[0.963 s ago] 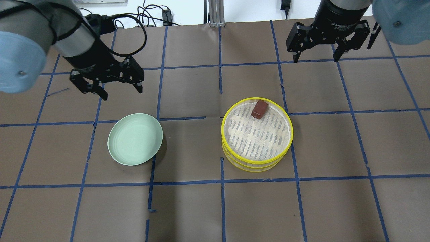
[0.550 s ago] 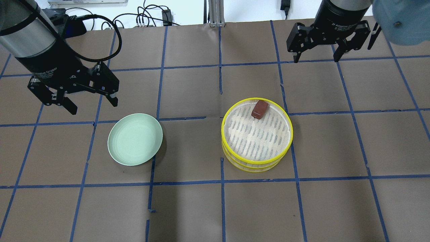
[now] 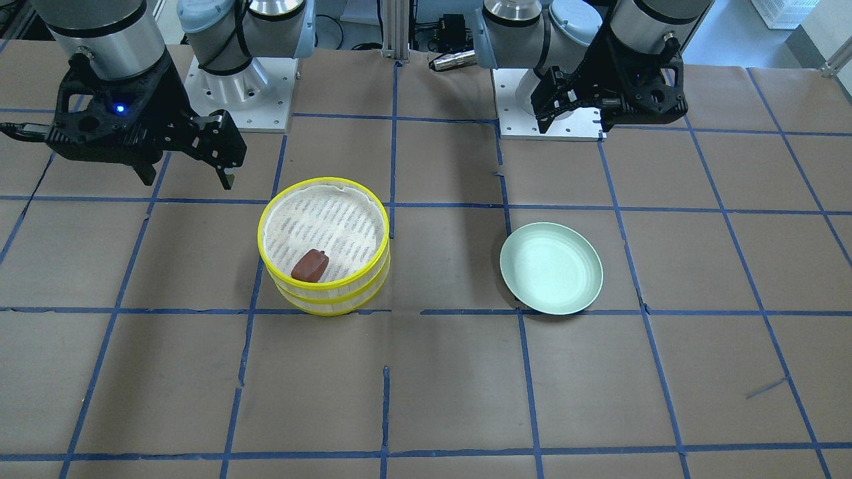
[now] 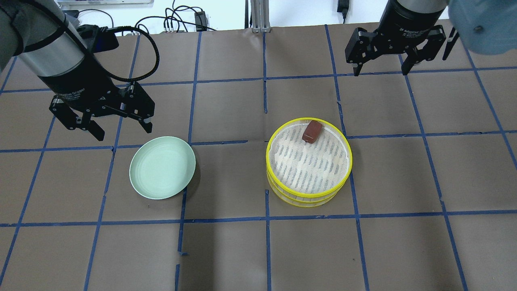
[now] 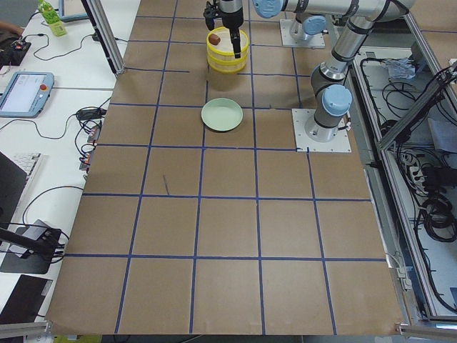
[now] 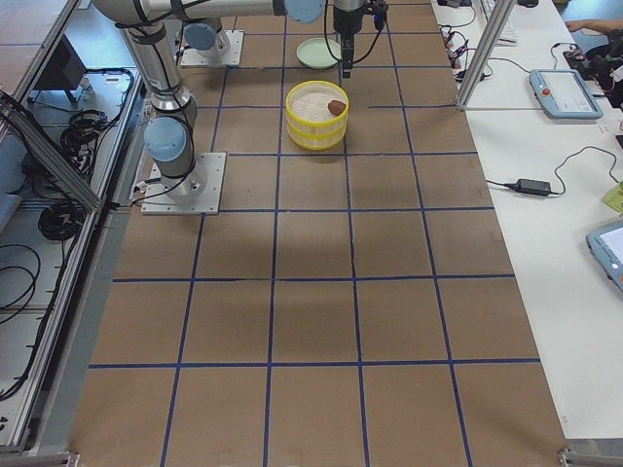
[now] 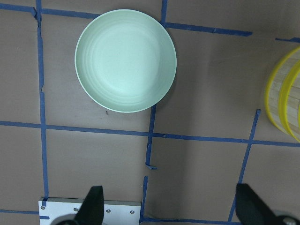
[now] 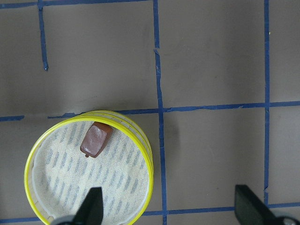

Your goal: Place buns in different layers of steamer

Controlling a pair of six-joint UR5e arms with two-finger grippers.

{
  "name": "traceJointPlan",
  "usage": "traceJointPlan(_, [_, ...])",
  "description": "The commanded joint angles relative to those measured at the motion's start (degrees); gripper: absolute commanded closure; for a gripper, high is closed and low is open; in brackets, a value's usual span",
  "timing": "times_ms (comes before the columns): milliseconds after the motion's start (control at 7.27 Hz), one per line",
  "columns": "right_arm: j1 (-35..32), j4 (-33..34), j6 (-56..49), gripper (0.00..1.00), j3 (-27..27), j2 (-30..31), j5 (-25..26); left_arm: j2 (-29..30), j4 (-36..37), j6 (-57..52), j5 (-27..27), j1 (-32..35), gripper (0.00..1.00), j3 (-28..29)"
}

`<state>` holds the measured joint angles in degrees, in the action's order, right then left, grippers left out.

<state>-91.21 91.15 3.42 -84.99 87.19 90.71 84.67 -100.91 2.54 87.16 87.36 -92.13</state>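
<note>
1. The left gripper (image 4: 123, 130) is held above the table (image 4: 226, 250), over bare brown paper just beyond the far left edge of the plate (image 4: 162, 167). Its two fingers (image 7: 92, 206) are spread wide apart. Nothing is gripped between them and nothing is touched by them.
2. The pale green plate is set flat on the table, near the left gripper and well apart from the steamer (image 4: 303, 199).
3. The steamer is placed right of the plate, with its two yellow-rimmed tiers stacked one on the other. The upper tier (image 4: 268, 155) is lined with a white woven sheet. The inside of the lower tier (image 4: 319, 201) is hidden by the upper one.
4. The reddish-brown bun (image 4: 312, 131) is laid on the liner of the upper tier, just beside the rim on the side away from the robot. Whether the rim is touched by it cannot be told.
5. The right gripper (image 4: 381, 72) is held above the table near its far edge, beyond and to the right of the steamer and well apart from it. Its fingers (image 8: 92, 205) are also spread wide, with nothing gripped or touched.
</note>
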Motion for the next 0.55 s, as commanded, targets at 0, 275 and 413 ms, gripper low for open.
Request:
traceJointPlan(0, [-0.02, 0.0, -0.08, 0.0, 0.0, 0.0, 0.08, 0.41, 4.39, -0.69, 0.12, 0.35, 0.0, -0.68])
traceJointPlan(275, [-0.11, 0.0, 0.01, 0.0, 0.0, 0.0, 0.08, 0.67, 4.49, -0.69, 0.03, 0.35, 0.0, -0.85])
traceJointPlan(413, [-0.19, -0.09, 0.01, 0.0, 0.0, 0.0, 0.08, 0.68, 4.49, -0.78, 0.11, 0.35, 0.0, -0.85])
